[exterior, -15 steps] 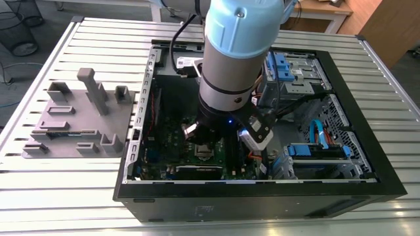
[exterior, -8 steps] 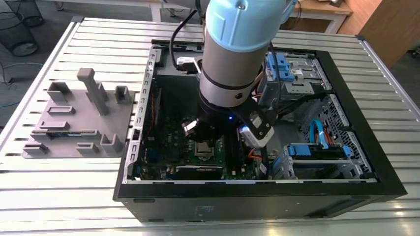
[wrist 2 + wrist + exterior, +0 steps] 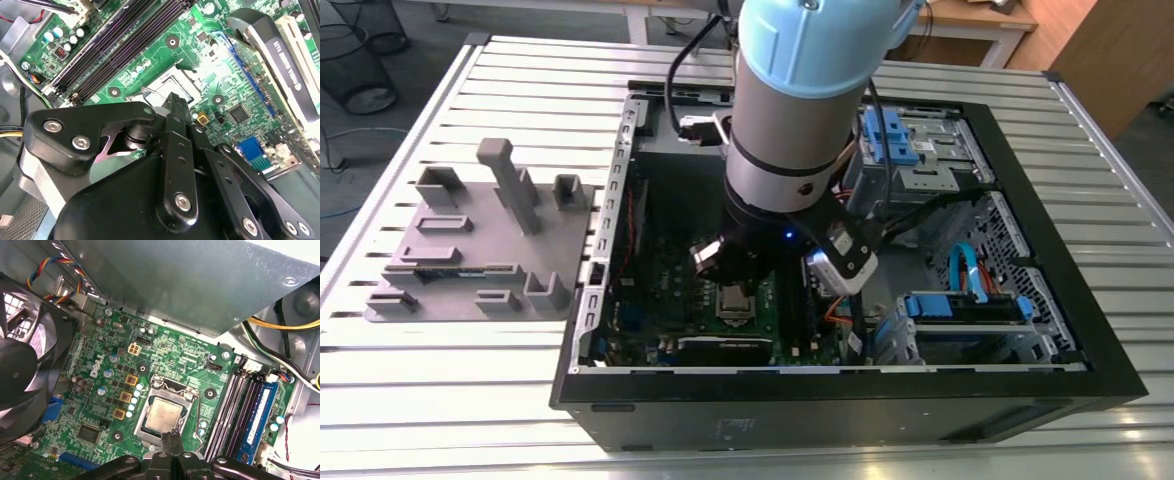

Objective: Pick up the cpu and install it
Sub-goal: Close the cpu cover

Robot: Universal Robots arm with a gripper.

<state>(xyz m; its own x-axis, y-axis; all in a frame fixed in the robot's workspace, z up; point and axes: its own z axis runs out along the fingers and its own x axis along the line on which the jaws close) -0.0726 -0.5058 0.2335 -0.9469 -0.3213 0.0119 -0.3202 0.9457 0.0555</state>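
The cpu (image 3: 162, 414), a square chip with a silvery top, lies flat inside the silver-framed socket (image 3: 192, 396) on the green motherboard (image 3: 165, 352); the socket frame is open around it. In the first wrist view my gripper (image 3: 170, 436) hangs over the socket's rim, just beside the chip, its two black fingers pressed together with nothing between them. In the second wrist view the fingers (image 3: 175, 107) stand over the glare-lit socket (image 3: 167, 80). In the exterior view the arm reaches down into the computer case, and the gripper (image 3: 732, 285) hovers over the socket (image 3: 736, 301).
The black computer case (image 3: 854, 395) lies open on a slatted metal table. Dark memory slots (image 3: 235, 405) run beside the socket, and a case fan (image 3: 22, 355) stands on its other side. A grey fixture plate (image 3: 480, 240) sits at the exterior view's left. Blue drive bays (image 3: 961, 310) and cables fill the exterior view's right of the case.
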